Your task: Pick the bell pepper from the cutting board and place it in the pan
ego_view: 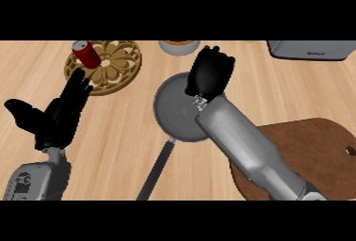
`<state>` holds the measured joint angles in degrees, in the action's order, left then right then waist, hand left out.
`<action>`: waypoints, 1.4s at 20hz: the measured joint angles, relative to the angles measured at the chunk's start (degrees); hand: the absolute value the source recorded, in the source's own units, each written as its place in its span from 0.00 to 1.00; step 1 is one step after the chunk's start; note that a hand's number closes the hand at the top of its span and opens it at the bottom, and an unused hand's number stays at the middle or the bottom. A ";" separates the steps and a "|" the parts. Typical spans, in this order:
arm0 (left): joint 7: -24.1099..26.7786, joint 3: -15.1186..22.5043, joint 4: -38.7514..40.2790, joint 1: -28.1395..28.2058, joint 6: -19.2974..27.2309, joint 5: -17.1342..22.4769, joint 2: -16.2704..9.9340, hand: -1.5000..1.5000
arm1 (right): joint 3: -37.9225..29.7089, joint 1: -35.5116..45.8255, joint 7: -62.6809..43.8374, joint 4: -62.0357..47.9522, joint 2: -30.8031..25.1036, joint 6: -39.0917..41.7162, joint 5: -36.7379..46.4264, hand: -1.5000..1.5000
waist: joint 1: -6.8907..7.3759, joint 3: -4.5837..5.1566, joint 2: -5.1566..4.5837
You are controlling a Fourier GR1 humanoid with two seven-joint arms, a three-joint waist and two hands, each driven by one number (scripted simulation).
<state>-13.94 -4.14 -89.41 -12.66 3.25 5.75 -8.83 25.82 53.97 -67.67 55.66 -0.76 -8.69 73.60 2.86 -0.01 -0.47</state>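
My right hand (208,71) hangs over the far rim of the grey pan (173,110), back of the hand up and fingers curled downward. The bell pepper shows nowhere and is probably hidden inside that curled hand. The brown cutting board (313,143) lies at the lower right, partly covered by my right forearm, and nothing shows on its visible part. The pan's dark handle (157,169) points toward the lower edge. My left hand (59,115) rests open at the left, fingers up.
A red cylinder (87,53) stands on an ornate round gold trivet (115,66) at the upper left. A small bowl (179,46) sits just beyond the pan. A grey appliance (311,49) occupies the upper right corner.
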 measured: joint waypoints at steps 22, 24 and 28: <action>-0.34 -0.95 -1.26 1.42 -0.35 0.17 -0.75 0.50 | -6.64 -13.65 8.54 -7.10 0.29 -34.11 -11.52 0.00 | -1.00 -0.07 0.25; -0.10 -1.06 -0.85 1.50 -0.27 0.09 -0.67 0.50 | -6.37 -15.30 7.84 -4.01 0.35 -37.93 -12.00 0.00 | -1.59 -0.06 0.42; -0.27 -1.50 -0.79 2.20 0.32 -0.04 -0.56 0.50 | -4.97 -21.07 7.18 4.70 0.43 -44.58 -12.43 0.00 | -2.89 -0.05 0.88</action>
<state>-14.21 -5.63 -90.20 -10.45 3.57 5.70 -9.38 20.85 32.90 -60.49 60.36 -0.33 -53.27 61.17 -0.03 -0.06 0.41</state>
